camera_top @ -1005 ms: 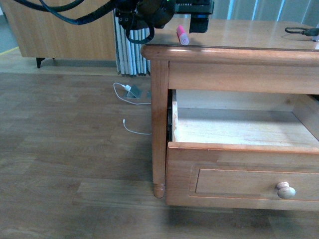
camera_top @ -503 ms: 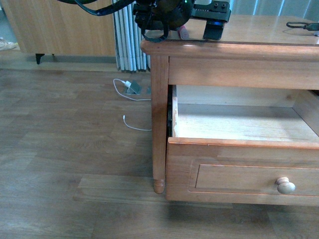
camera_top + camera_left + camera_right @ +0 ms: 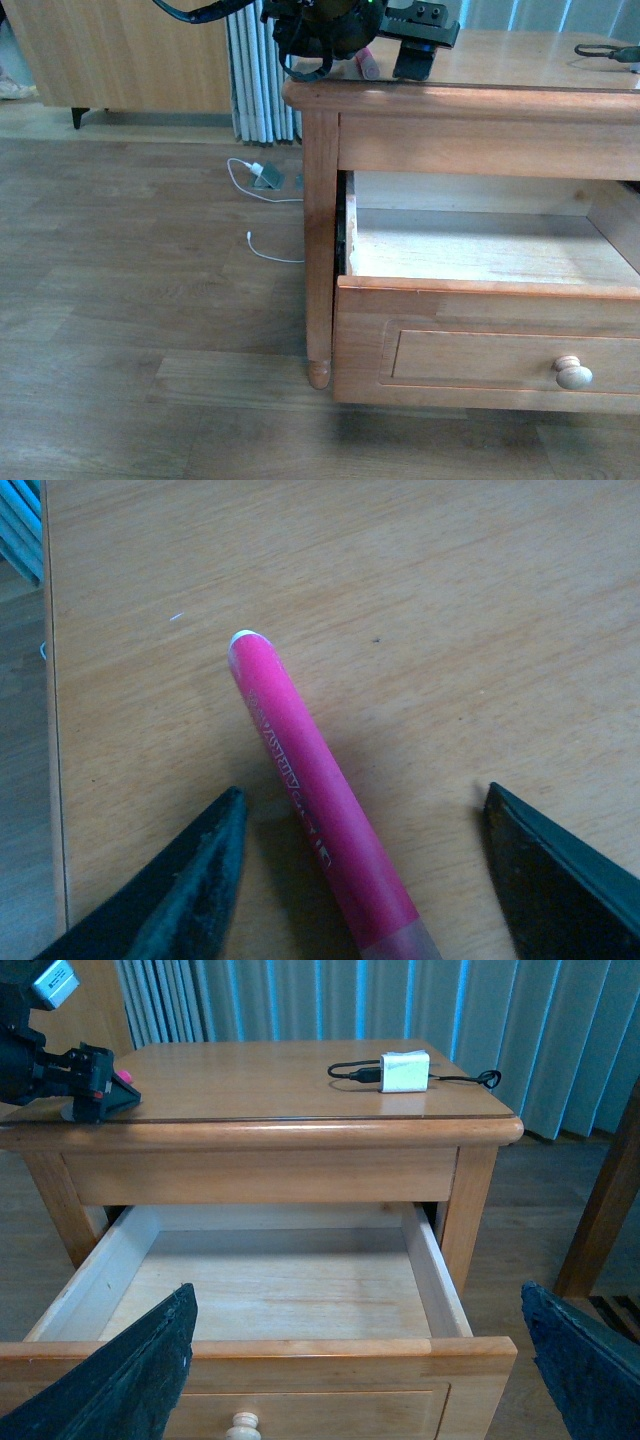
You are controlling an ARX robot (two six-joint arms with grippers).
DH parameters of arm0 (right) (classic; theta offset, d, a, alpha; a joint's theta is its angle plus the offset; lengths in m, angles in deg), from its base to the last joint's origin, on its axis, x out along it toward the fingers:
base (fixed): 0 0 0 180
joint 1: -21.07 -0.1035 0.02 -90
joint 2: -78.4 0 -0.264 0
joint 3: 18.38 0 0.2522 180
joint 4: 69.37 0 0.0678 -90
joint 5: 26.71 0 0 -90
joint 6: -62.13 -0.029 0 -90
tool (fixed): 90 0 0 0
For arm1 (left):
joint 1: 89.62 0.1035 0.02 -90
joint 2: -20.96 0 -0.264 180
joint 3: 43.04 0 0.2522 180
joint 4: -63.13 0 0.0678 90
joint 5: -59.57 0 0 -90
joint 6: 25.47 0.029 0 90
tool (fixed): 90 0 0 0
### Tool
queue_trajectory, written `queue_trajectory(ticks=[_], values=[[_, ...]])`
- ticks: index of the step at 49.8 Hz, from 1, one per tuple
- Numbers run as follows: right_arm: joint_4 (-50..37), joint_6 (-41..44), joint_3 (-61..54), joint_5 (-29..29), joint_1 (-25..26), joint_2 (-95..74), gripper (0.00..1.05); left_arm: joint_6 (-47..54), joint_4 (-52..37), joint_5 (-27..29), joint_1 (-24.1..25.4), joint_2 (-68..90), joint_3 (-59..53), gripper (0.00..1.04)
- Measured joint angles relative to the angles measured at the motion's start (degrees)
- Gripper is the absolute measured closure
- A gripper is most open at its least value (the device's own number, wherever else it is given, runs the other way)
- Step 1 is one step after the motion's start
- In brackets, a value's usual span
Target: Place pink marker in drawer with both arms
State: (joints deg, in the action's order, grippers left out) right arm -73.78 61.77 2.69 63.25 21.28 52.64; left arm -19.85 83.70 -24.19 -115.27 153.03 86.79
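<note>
Now our left gripper has come down around the pink marker on the table, spread wide, not squeezing. Our right gripper hangs open in front of the drawer.

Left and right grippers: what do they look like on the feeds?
The left gripper has matte black wedge-shaped fingers tapering to points. In the front view its body is boxy and black, with looping dark cables and a small green light. The right gripper shows the same dark tapered fingers.
</note>
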Motion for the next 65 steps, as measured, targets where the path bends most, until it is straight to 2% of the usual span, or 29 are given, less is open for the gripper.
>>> queue_trajectory(ticks=[4, 7, 19, 32, 43, 54, 62, 65], values=[[0.00, 0.00, 0.00, 0.00, 0.00, 0.00, 0.08, 0.57, 0.00, 0.15, 0.00, -0.15, -0.28, 0.44], [0.00, 0.00, 0.00, 0.00, 0.00, 0.00, 0.08, 1.33, 0.02, 0.39, 0.00, -0.20, -0.48, 0.59], [0.00, 0.00, 0.00, 0.00, 0.00, 0.00, 0.08, 2.34, 0.00, 0.61, 0.04, -0.52, -1.09, 0.90], [0.00, 0.00, 0.00, 0.00, 0.00, 0.00, 0.08, 3.78, -1.70, -0.44, 0.87, -2.91, -4.68, 0.91], [0.00, 0.00, 0.00, 0.00, 0.00, 0.00, 0.08, 3.78, -6.19, -4.28, 2.80, -7.56, -12.39, 0.91], [0.00, 0.00, 0.00, 0.00, 0.00, 0.00, 0.08, 6.40, -11.41, -13.53, 4.09, -18.60, -27.71, 0.91], [0.00, 0.00, 0.00, 0.00, 0.00, 0.00, 0.08, 10.40, -12.92, -22.10, 2.45, -24.85, -35.43, 0.91], [0.00, 0.00, 0.00, 0.00, 0.00, 0.00, 0.08, 12.13, -12.92, -22.64, 1.40, -25.24, -36.59, 0.91]])
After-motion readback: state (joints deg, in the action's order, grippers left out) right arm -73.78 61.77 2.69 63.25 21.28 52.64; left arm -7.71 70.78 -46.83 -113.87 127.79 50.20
